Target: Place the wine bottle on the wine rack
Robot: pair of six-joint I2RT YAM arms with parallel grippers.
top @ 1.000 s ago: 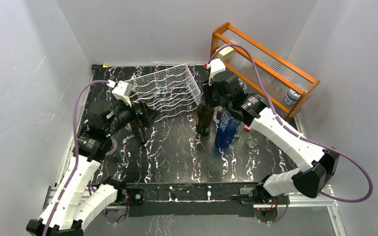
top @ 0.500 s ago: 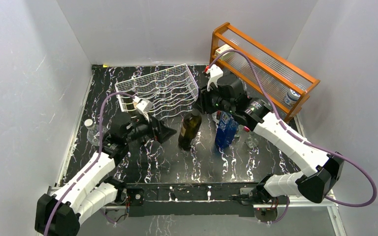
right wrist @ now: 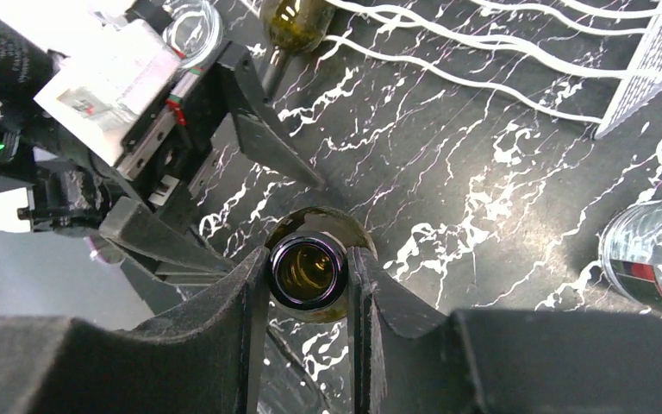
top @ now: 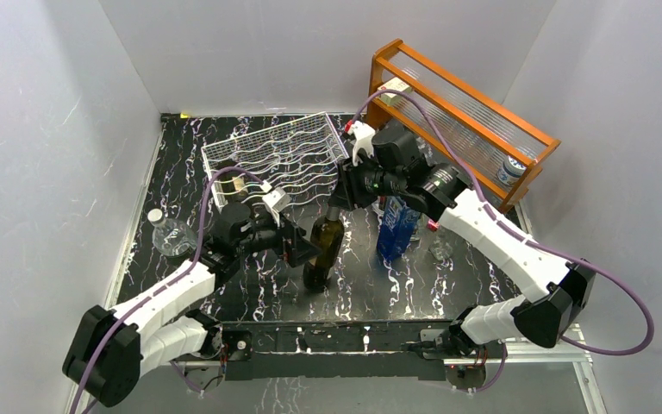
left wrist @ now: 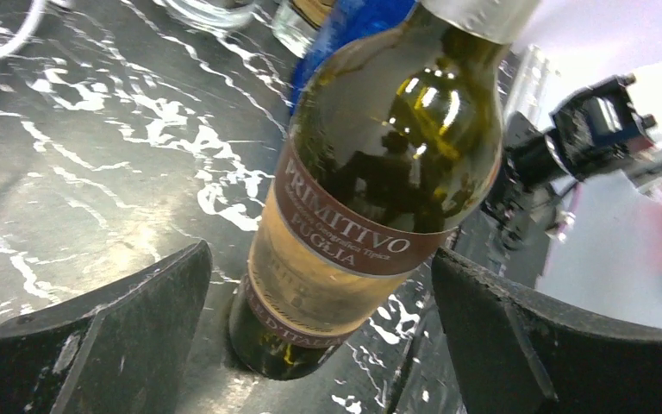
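Observation:
The wine bottle (top: 322,246) is dark green with a tan and brown label and leans with its neck up and to the right. My right gripper (top: 343,195) is shut on the neck just below the open mouth (right wrist: 307,273), a finger pressed on each side. My left gripper (top: 304,251) is open, its fingers straddling the labelled lower body (left wrist: 353,233) with a gap on both sides. The bottle's base is down at the black marbled table (left wrist: 95,155). The white wire wine rack (top: 280,158) lies behind, at the back centre, its wavy rods (right wrist: 517,52) in the right wrist view.
A blue box (top: 396,226) stands just right of the wine bottle, with a small glass (top: 440,250) beyond it. The orange wooden shelf (top: 465,102) at the back right holds a can (top: 508,170). A clear plastic bottle (top: 165,233) stands at the left. White walls enclose the table.
My right gripper carried the wine bottle left and toward the near edge, tilting it. My left arm swung right, bringing its open jaws around the bottle's lower body.

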